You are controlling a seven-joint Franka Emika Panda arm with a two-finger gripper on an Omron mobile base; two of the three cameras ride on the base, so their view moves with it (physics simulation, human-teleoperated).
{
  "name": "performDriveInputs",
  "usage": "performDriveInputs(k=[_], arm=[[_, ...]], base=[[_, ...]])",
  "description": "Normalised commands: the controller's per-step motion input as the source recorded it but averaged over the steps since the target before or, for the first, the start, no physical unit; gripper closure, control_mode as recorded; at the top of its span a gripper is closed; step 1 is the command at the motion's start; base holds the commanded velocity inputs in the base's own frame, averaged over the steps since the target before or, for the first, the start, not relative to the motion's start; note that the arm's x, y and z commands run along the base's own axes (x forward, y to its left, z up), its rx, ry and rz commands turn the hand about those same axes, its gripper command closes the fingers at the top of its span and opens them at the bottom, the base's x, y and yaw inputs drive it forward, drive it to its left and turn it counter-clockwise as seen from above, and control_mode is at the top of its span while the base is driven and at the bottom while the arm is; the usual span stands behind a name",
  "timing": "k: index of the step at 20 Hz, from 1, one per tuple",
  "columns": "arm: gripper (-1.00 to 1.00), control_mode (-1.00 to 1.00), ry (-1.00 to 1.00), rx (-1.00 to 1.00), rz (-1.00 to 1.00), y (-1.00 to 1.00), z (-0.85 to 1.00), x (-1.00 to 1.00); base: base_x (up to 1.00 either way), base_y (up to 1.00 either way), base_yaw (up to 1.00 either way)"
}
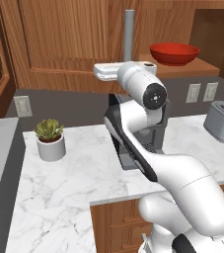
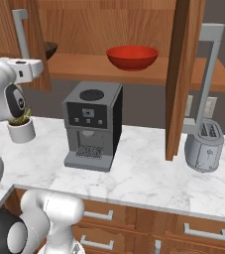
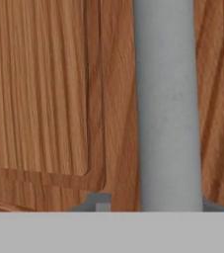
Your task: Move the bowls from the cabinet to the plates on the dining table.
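A glossy red bowl [image 1: 174, 53] [image 2: 132, 57] sits on the open cabinet's shelf [image 2: 84, 67]. To its left, a dark brown bowl [image 2: 50, 48] peeks out from behind the left cabinet door [image 1: 69, 39]. My gripper [image 2: 24, 62] [image 1: 128, 62] is up at that door's long grey bar handle [image 1: 129, 29] [image 3: 168, 108]. In the hand view the bar stands very close between the two fingertips [image 3: 97, 202], and the jaws are open around it. The plates and the dining table are out of view.
The right cabinet door [image 2: 183, 74] stands open, edge-on, with its grey handle [image 2: 208, 74]. On the marble counter [image 2: 143, 173] below are a coffee machine [image 2: 91, 124] [image 1: 148, 138], a toaster [image 2: 204, 146] [image 1: 223, 121] and a potted plant [image 1: 50, 140] [image 2: 21, 128].
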Motion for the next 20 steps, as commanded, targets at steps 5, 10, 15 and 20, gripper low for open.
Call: performDriveInputs(k=[5,10,15,20], arm=[[-1.0,-1.0,-0.01,0.0,0.02,0.6,-0.07,-0.25],[-1.0,-1.0,-0.01,0.01,0.01,0.53,-0.06,-0.12],[-1.0,-1.0,-0.01,0.01,0.01,0.01,0.01,-0.09],[-1.0,-1.0,-0.06,0.0,0.0,0.0,0.0,-0.51]], base=[[0.0,0.0,0.0],[0.0,0.0,0.0],[0.0,0.0,0.0],[0.0,0.0,0.0]])
